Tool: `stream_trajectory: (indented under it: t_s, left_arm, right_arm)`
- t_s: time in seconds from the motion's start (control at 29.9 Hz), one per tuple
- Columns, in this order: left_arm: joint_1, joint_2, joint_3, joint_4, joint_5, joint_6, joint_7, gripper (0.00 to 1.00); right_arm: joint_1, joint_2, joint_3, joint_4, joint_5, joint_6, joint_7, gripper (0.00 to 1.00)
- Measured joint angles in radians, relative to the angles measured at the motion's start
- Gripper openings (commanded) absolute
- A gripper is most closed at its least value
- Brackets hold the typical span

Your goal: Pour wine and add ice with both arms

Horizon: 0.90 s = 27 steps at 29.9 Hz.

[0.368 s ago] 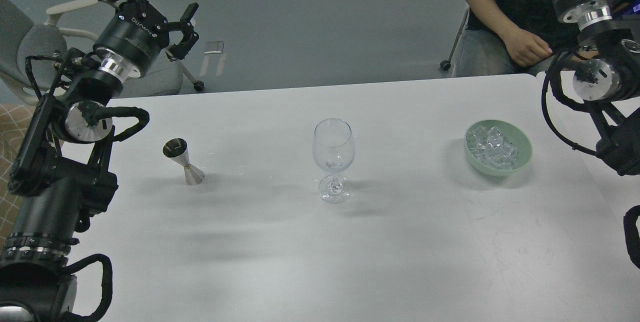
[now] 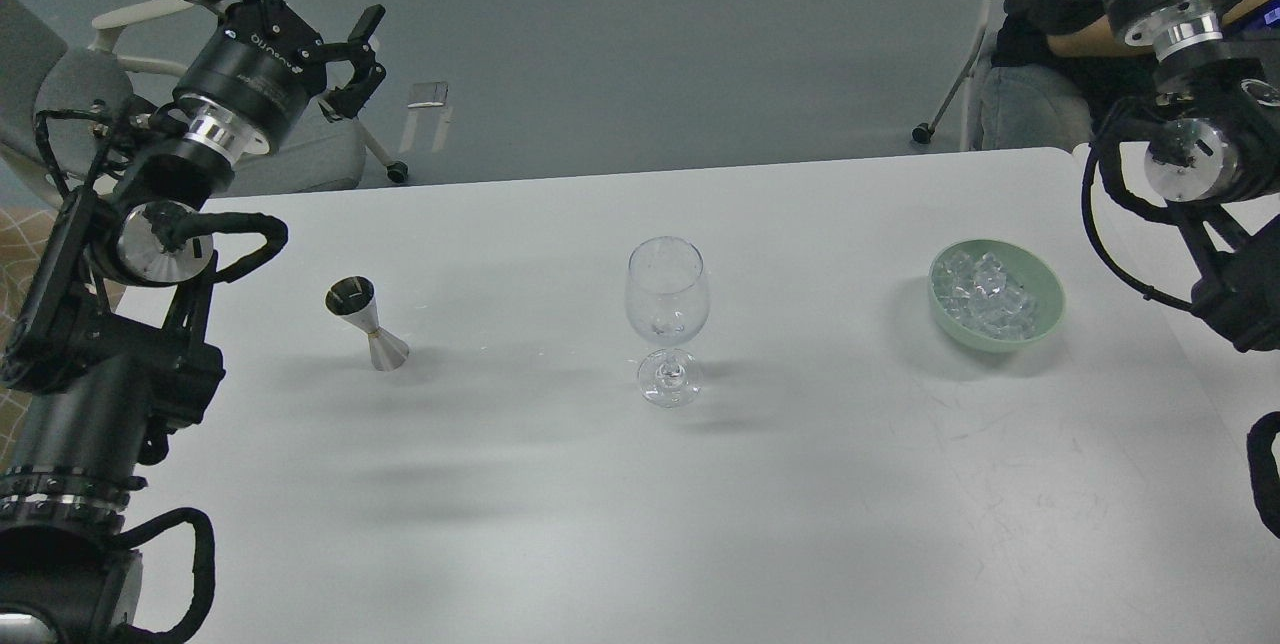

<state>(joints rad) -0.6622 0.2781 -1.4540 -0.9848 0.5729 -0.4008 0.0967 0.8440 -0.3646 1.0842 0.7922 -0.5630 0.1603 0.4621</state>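
Note:
A clear wine glass (image 2: 667,319) stands upright mid-table; it is empty. A small steel jigger (image 2: 366,322) stands to its left with a dark inside, and no liquid can be made out in it. Ice cubes (image 2: 985,296) fill a pale green bowl (image 2: 1042,316) at the right. My left gripper (image 2: 285,14) is open and empty, raised beyond the table's far left edge, well above and behind the jigger. My right arm (image 2: 1190,144) rises at the far right, and its gripper is cut off by the top edge.
The white table (image 2: 640,524) spans the view. A seated person (image 2: 1050,74) and a chair are behind the far right corner. A grey office chair (image 2: 60,94) stands behind my left arm.

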Motion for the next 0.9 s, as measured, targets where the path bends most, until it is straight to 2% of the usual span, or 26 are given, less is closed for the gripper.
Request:
stream_trajectory:
  t_s: [0.37,0.57,0.9]
  left_arm:
    - [-0.006,0.034,-0.006,0.014,-0.002,-0.007,-0.006,0.98]
    - [-0.003,0.03,-0.016,0.047,-0.058,-0.003,-0.031,0.98]
    - [-0.011,0.044,0.02,0.066,-0.142,-0.005,-0.015,0.98]
  right_arm:
    - [-0.024,0.003,-0.01,0.003,0.001,-0.001,0.0,1.0]
    - [-0.026,0.004,-0.012,-0.002,0.0,-0.015,-0.001,1.0]
    - [-0.023,0.005,-0.012,-0.008,0.002,-0.035,-0.011,1.0]
